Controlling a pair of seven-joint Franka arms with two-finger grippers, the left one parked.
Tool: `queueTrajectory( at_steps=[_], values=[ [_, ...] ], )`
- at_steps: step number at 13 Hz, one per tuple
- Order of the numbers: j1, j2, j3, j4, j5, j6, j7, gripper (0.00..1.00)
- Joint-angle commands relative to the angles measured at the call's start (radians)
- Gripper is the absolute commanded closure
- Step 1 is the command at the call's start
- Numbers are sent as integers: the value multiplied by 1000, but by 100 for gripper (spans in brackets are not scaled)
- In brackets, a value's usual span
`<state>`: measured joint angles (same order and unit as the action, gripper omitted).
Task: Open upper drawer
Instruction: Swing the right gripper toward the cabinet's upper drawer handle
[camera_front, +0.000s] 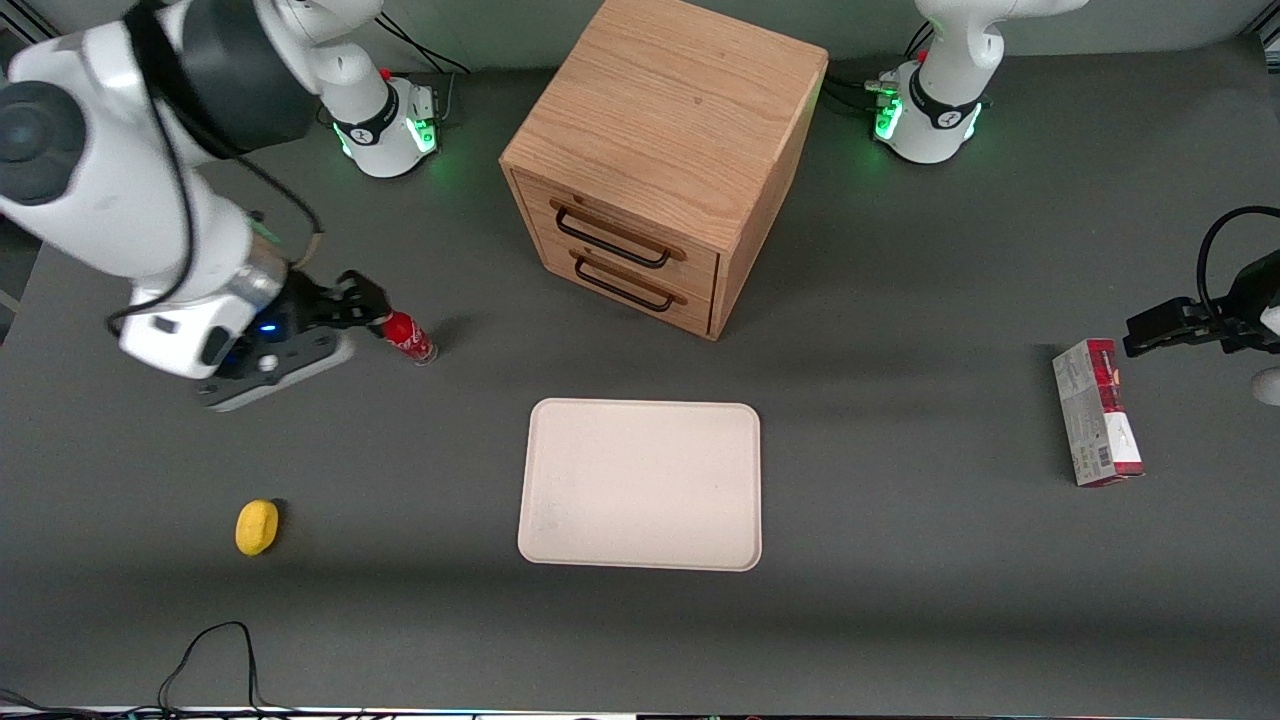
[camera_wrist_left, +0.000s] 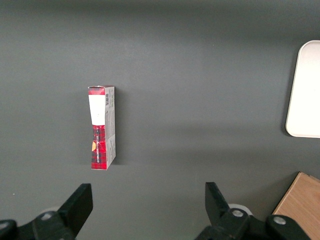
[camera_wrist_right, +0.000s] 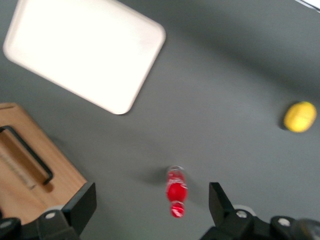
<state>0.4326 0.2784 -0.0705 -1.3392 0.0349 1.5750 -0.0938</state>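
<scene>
The wooden cabinet (camera_front: 672, 120) stands at the back middle of the table, both its drawers shut. The upper drawer (camera_front: 640, 222) carries a thin black wire handle (camera_front: 612, 238); the lower drawer (camera_front: 640, 283) sits beneath it. My right gripper (camera_front: 372, 304) hangs open above the table toward the working arm's end, well apart from the cabinet. In the right wrist view the gripper (camera_wrist_right: 151, 207) has its fingers (camera_wrist_right: 82, 205) spread wide, and a small red bottle (camera_wrist_right: 176, 192) stands on the table below, between them and untouched. A corner of the cabinet (camera_wrist_right: 30, 192) with a black handle (camera_wrist_right: 27, 155) also shows there.
A red bottle (camera_front: 408, 337) stands just past the fingertips. A cream tray (camera_front: 640, 485) lies nearer the front camera than the cabinet. A yellow lemon-like object (camera_front: 257, 526) lies near the working arm's end. A red and grey box (camera_front: 1096, 412) lies toward the parked arm's end.
</scene>
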Motion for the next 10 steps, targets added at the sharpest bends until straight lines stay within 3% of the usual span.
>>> queueTrajectory(
  at_steps=[1,4,7,10],
  values=[
    [110,45,-14,43,28,13,-21,0],
    [221,59,-14,43,28,28,-43,0],
    [278,59,-14,37,31,25,-171,0],
    [308,64,-14,34,106,26,-221,0]
  ],
)
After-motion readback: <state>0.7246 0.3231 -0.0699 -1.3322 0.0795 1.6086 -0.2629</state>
